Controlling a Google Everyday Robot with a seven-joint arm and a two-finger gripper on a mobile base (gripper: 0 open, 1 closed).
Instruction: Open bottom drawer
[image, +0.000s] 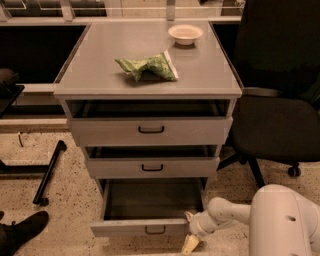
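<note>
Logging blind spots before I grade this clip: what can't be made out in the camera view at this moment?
- The end effector, at the right front corner of the bottom drawer: contact with the drawer is hidden by its own wrist.
- Insides of the top drawer and middle drawer: covered by the cabinet top and the drawer above.
- Bottom drawer's rear: under the middle drawer.
- The robot arm: cut off by the bottom and right edges.
</note>
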